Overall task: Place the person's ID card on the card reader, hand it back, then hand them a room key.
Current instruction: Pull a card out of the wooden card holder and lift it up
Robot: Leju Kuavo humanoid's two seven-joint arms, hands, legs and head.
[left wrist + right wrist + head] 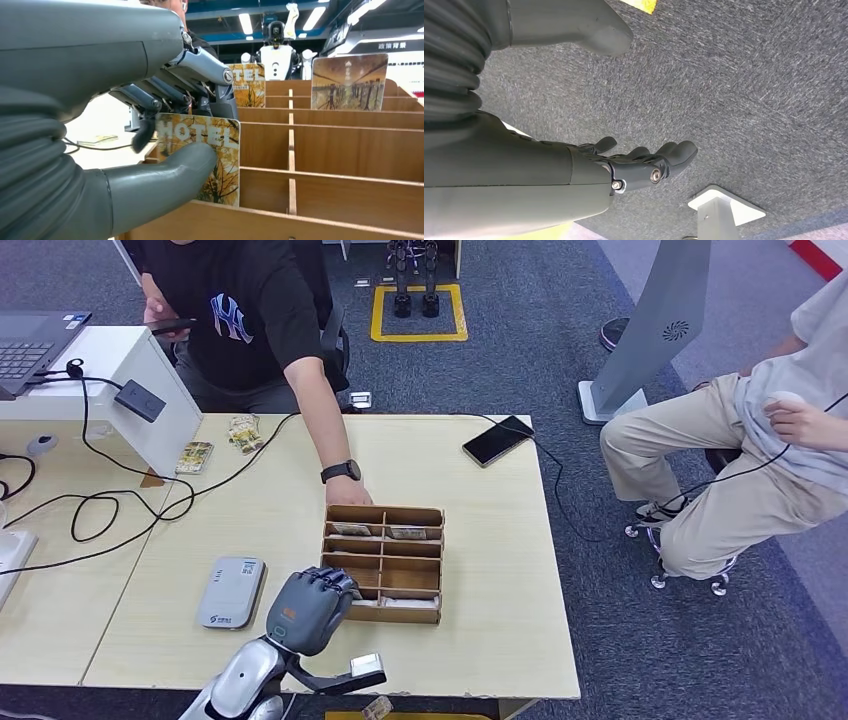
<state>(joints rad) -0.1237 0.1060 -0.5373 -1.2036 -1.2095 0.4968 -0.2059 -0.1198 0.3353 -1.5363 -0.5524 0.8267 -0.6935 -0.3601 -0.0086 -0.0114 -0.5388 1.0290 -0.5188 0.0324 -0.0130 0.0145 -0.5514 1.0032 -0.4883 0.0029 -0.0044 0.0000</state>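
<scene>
The left hand point(310, 608) reached into the near left corner of the wooden card organizer point(384, 562) and pinched a hotel room key card point(207, 162) between thumb and fingers, the card standing upright in its compartment. The right hand point(644, 162) hung over the grey carpet, its fingers loosely extended and holding nothing. The white card reader point(231, 592) lay on the table point(490, 570) just left of the organizer. Farther back, more cards stood in the organizer's second row from the back, and a person's hand point(346, 493) rested at its far edge.
</scene>
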